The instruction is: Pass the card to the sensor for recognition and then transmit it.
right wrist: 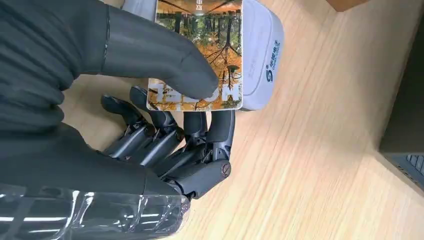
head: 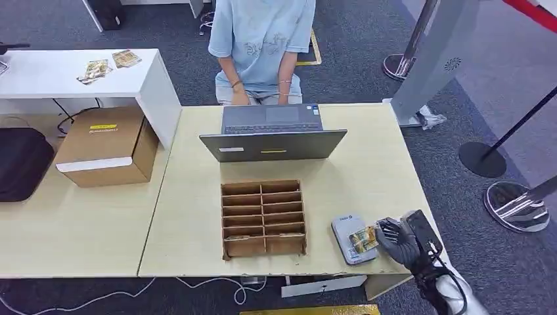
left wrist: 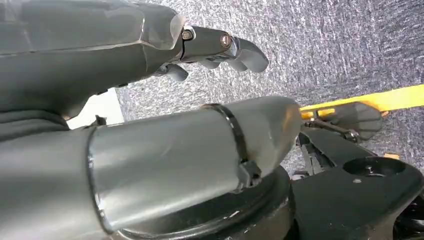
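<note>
My right hand (head: 399, 241) pinches a card (head: 363, 240) printed with an autumn forest picture between thumb and fingers, holding it flat over the grey-white sensor pad (head: 346, 229) at the near right of the table. In the right wrist view the card (right wrist: 200, 55) lies over the sensor (right wrist: 262, 50), with the thumb pressed on its top and the fingers (right wrist: 165, 135) below. My left hand (left wrist: 215, 47) hangs beside my body over the carpet, fingers loosely apart, holding nothing.
A cardboard slot organizer (head: 263, 218) stands mid-table left of the sensor. An open laptop (head: 272, 134) is at the far edge, with a seated person (head: 263, 46) behind it. A cardboard box (head: 108, 146) sits on the left table (head: 79, 223). Barrier posts (head: 483, 157) stand to the right.
</note>
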Robot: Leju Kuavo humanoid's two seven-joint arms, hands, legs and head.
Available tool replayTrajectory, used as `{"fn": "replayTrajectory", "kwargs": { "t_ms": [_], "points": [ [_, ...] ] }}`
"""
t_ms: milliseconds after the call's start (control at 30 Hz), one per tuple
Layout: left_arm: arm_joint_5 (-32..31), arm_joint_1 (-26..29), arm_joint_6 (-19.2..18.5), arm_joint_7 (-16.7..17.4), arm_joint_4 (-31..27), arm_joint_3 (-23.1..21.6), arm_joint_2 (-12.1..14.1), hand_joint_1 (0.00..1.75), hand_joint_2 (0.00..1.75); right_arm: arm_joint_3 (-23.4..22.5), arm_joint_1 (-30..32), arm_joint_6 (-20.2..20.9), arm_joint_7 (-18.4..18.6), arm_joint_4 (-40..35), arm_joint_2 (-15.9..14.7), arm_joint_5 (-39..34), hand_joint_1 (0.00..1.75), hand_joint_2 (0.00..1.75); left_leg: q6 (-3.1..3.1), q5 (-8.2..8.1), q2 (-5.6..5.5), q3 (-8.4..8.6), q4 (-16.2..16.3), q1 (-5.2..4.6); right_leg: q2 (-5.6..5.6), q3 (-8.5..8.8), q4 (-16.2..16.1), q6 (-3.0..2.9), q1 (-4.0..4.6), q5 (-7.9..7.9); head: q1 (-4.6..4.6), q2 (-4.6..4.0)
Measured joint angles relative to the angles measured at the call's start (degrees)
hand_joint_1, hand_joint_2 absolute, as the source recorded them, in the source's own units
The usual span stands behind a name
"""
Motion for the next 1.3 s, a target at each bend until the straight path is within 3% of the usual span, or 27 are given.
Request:
{"fn": "replayTrajectory", "kwargs": {
  "t_ms": [433,800,1033,1167,1300],
  "points": [
    [-0.68,-0.01,-0.13,-0.02,0.00,0.00,-0.04,0.00,0.00,-1.01,1.32,-1.29,-0.09,-0.96,0.81,-0.11,1.75,1.75,0.00,0.00,0.00,0.02,0.00,0.00,0.00,0.02,0.00,0.00,0.00,0.00,0.00,0.00],
    [-1.11,-0.07,-0.13,-0.15,0.00,0.00,-0.02,0.00,0.00,-2.86,2.79,2.82,-3.96,-6.36,1.20,-7.02,1.75,1.75,0.00,0.00,0.05,-0.01,0.00,0.00,0.04,0.00,0.00,0.00,0.00,0.00,0.00,0.00],
    [-1.18,-0.09,0.09,-0.63,0.00,0.00,-0.04,0.00,0.00,-3.06,-1.35,4.28,-8.68,-9.01,1.20,-10.58,1.75,1.75,-0.01,0.02,0.12,0.00,0.00,-0.01,0.10,0.00,0.02,-0.01,-0.01,0.03,-0.02,0.00],
    [-1.42,-0.09,0.20,-1.14,0.00,0.00,-0.04,0.00,0.00,-2.56,-6.87,-1.61,-12.15,-9.35,1.20,-4.06,1.75,1.75,-0.03,0.06,0.15,-0.02,0.00,-0.01,0.13,0.00,0.05,-0.04,-0.01,0.06,0.02,0.00],
    [-1.79,-0.11,0.39,-1.18,0.00,0.00,-0.07,0.00,0.00,-0.77,-15.02,-6.79,-12.79,-8.49,1.31,3.34,1.75,1.75,-0.03,0.10,0.22,-0.05,0.01,-0.01,0.20,-0.03,0.09,-0.04,-0.01,0.12,0.04,0.00]
  ]
}}
